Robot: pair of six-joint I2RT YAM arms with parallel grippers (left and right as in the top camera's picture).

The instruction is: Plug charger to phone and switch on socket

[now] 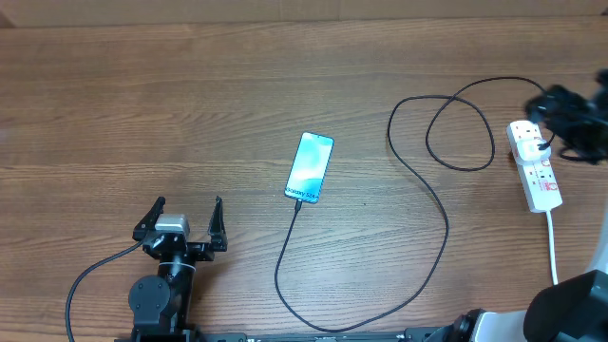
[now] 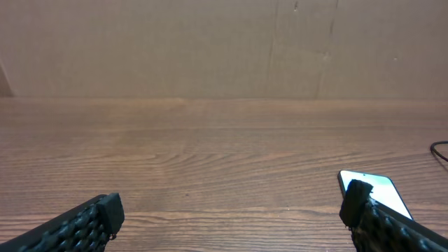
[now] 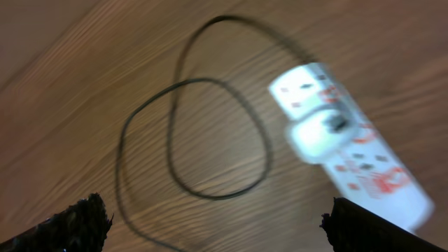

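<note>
Both jaws spread wide: left gripper (image 1: 187, 211) near the phone (image 1: 310, 167), right gripper (image 3: 215, 210) above the socket (image 3: 364, 168), which holds the charger's (image 3: 220, 197) white plug (image 3: 318, 133).

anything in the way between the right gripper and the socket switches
Nothing visible. The right gripper hangs open near the socket; a white plug sits in the socket beside the switches, and the charger loops off to one side.

Overhead cam straight down on table (image 1: 190, 95), left wrist cam low, front-left, facing far edge, phone (image 2: 385, 189) shared w/ overhead, right wrist cam close above socket (image 3: 381, 178).
</note>
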